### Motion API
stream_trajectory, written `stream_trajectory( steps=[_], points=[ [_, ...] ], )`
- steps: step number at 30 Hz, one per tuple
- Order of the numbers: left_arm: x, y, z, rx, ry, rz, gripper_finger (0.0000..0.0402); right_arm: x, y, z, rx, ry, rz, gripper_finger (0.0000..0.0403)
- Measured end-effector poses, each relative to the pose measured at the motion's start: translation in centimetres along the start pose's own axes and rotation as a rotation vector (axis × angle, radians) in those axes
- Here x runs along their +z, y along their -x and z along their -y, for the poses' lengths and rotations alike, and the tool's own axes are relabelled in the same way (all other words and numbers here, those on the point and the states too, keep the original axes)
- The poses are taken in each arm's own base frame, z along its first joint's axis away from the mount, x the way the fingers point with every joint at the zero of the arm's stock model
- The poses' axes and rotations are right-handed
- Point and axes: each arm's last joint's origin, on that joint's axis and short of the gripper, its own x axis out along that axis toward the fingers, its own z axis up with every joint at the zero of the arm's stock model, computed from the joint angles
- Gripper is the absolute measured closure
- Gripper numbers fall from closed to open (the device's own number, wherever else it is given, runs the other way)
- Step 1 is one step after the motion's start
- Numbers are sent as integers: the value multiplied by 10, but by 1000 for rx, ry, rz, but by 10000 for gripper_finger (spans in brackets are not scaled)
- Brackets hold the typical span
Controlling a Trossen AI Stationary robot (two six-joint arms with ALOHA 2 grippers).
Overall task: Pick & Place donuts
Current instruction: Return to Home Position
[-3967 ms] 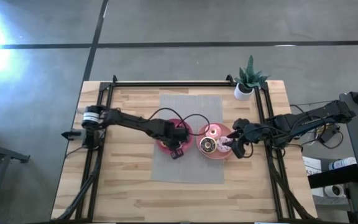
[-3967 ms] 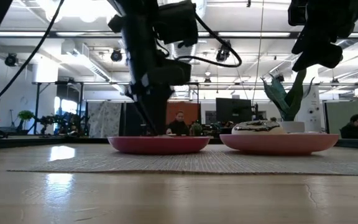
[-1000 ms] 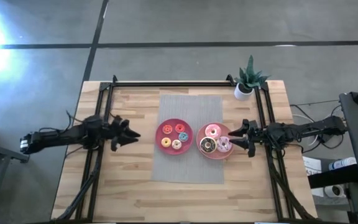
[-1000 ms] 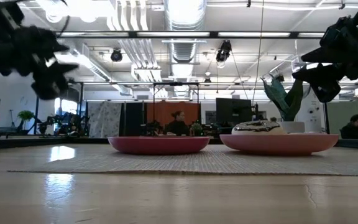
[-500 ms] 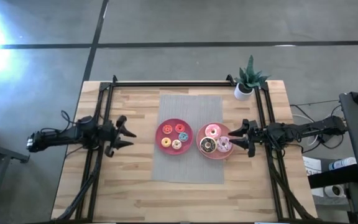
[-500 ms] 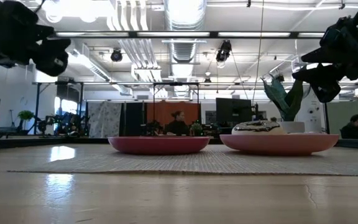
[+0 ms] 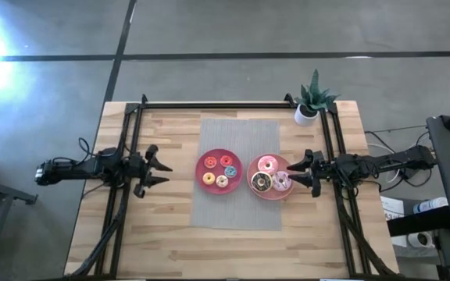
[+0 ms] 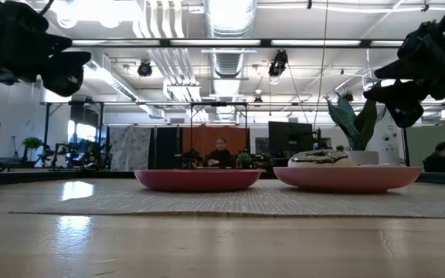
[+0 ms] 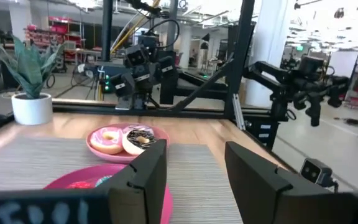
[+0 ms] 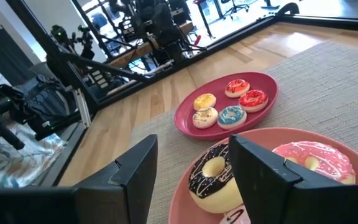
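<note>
One pale donut (image 10: 235, 216) mostly hidden

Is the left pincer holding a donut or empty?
Empty. The left pincer is open, with nothing between its fingers.

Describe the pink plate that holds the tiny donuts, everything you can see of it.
The pink plate is round and shallow with a low raised rim, matte like plastic. It sits flat on the grey woven mat at mid-table, close beside the other pink plate, on the left arm's side. Five tiny donuts lie in it: two red, one yellow, one blue, one cream. The left gripper and right gripper are both clear of it.
</note>
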Motion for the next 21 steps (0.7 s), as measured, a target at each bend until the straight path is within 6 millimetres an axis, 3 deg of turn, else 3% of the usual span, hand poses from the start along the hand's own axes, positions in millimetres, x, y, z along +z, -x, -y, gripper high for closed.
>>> stream_trajectory(
  steps=[21],
  points=[
    [-1,-1,0,1,27,-9,265,0,0,0,-2,1,-3,213]
  ],
)
